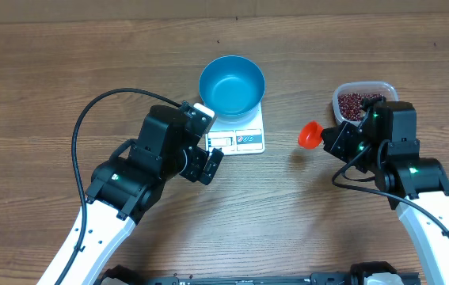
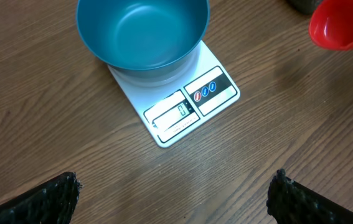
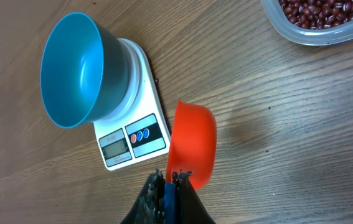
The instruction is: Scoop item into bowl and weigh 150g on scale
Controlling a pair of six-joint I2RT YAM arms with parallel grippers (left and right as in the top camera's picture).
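- Two fingers of the right pincer (image 3: 171, 182) are clenched on the thin handle of the red scoop (image 3: 192, 144). So narrow a hold could let the cup twist or sag once it is loaded, and tip the load out.
- No beans show in the part of the cup that the left wrist view catches, so I judge it empty.
- It hangs over bare bench (image 1: 287, 198), between tub and scale. Any heaped load carried across that gap could shed beans onto the wood.
- Beans (image 1: 353, 103) lie in the clear tub (image 1: 367, 83), right of the scale and close by the right arm. A hard dig could shove or tilt this light tub.
- Nothing lies in the bowl (image 1: 232, 85), which sits on the far part of the scale (image 1: 240, 141). A knock from the scoop's rim could slide it or upset the reading, and one full pour too many could overshoot the target.
- Wide apart and holding nothing, the left pincer (image 2: 175, 183) is released and hovers near the scale's display edge. Drifting forward, it could press on the platform and falsify the weight.
- Most of the handle is buried between the right jaws, so how deep the hold goes is unclear.
- Display digits are too small to read.
- Part of the tub is cut off in the right wrist view and covered by the arm from overhead. The scoop is cropped in the left wrist view.
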